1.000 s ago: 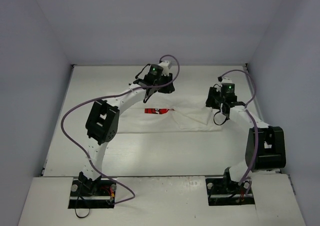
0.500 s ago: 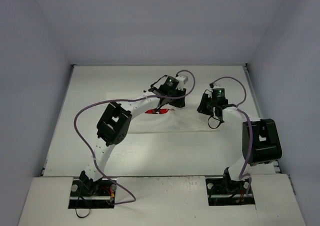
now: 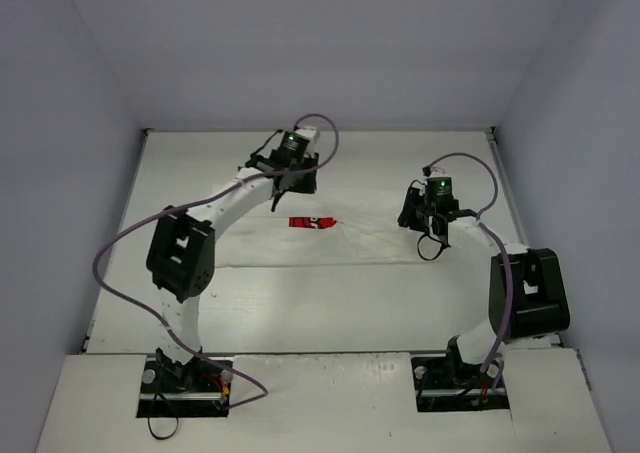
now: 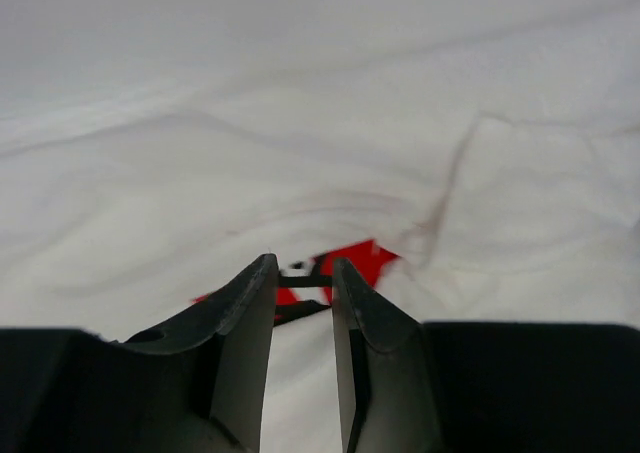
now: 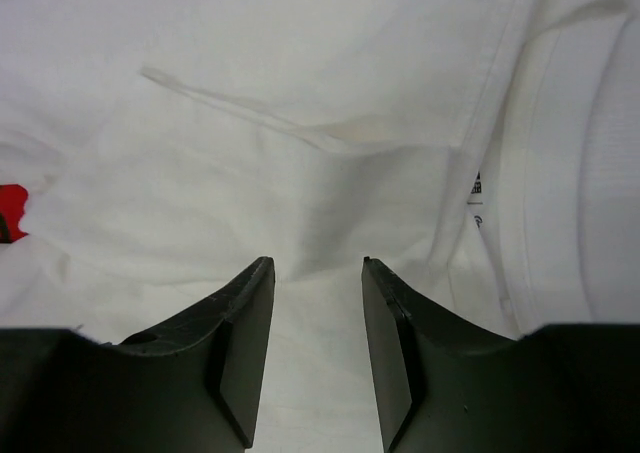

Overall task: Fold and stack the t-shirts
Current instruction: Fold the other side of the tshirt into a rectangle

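White tabletop (image 3: pixel 300 313) blurs outline of the t-shirt (image 3: pixel 335 245); left hand (image 4: pixel 303 263), right hand (image 5: pixel 316 263) slightly parted, empty.

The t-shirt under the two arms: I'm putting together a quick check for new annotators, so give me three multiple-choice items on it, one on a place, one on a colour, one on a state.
1. In the right wrist view, the print on the t-shirt shows at: A the top right corner; B the left edge; C the bottom middle.
2. The print is: A blue; B green; C red.
3. The right pincer is: A open and empty; B shut on the print; C shut on a fold of the t-shirt.

Answers: B, the patch sits at that view's left edge; C, it is plainly red against the white cloth; A, a clear gap shows cloth lying below, nothing gripped.
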Motion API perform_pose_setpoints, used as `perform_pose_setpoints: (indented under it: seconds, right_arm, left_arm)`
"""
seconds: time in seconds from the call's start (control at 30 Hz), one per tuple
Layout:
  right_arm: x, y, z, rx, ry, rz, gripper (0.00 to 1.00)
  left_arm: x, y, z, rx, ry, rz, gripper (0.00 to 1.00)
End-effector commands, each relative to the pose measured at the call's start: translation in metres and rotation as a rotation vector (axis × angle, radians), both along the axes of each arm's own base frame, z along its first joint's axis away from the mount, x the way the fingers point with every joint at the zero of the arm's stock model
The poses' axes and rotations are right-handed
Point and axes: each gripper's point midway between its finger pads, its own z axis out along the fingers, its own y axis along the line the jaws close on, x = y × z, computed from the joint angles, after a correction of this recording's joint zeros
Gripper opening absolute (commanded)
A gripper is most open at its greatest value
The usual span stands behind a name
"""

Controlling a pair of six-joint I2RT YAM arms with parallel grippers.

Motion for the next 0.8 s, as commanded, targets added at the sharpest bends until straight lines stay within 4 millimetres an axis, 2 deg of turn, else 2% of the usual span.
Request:
perform_pose_setpoints:
  seconds: [0.0,0.07,0.13,0.23,0.33,0.43,0.47,0.5,0.57,0.63,0.7,0.73,0.77]
  right_arm:
    - [0.025,0.013,0.053,-0.035,-0.152,0.055,0.39]
    - [0.027,0.020,0.054,-0.029,-0.155,0.085,0.40]
    - [0.028,0.025,0.052,-0.027,-0.149,0.103,0.40]
    - [0.029,0.033,0.046,-0.033,-0.137,0.132,0.40]
    - [0.032,0.044,0.050,-0.047,-0.153,0.180,0.38]
    - [0.033,0.076,0.057,-0.084,-0.188,0.316,0.34]
    - [0.037,0.092,0.061,-0.094,-0.206,0.370,0.32]
    - [0.044,0.107,0.073,-0.093,-0.240,0.408,0.30]
    - [0.051,0.129,0.069,-0.096,-0.239,0.467,0.28]
    - [0.063,0.161,0.072,-0.099,-0.264,0.524,0.24]
    - [0.072,0.187,0.073,-0.103,-0.284,0.570,0.22]
    - [0.073,0.202,0.056,-0.115,-0.258,0.603,0.22]
    - [0.080,0.206,0.068,-0.109,-0.289,0.600,0.22]
  left_arm:
    - [0.021,0.111,-0.008,0.111,0.031,0.273,0.25]
    - [0.023,0.136,-0.032,0.122,0.091,0.319,0.25]
    - [0.028,0.148,-0.047,0.139,0.115,0.333,0.25]
    - [0.032,0.150,-0.059,0.163,0.124,0.312,0.25]
    - [0.028,0.153,-0.071,0.182,0.149,0.318,0.25]
    - [0.018,0.164,-0.080,0.216,0.169,0.345,0.25]
    - [0.013,0.169,-0.082,0.222,0.178,0.358,0.25]
    - [0.010,0.173,-0.083,0.223,0.184,0.367,0.25]
    - [0.005,0.180,-0.083,0.221,0.193,0.382,0.25]
    - [0.001,0.185,-0.076,0.227,0.187,0.385,0.25]
    - [0.002,0.188,-0.058,0.225,0.146,0.387,0.25]
    - [0.004,0.190,-0.051,0.229,0.129,0.388,0.25]
    - [0.008,0.191,-0.044,0.221,0.111,0.392,0.25]
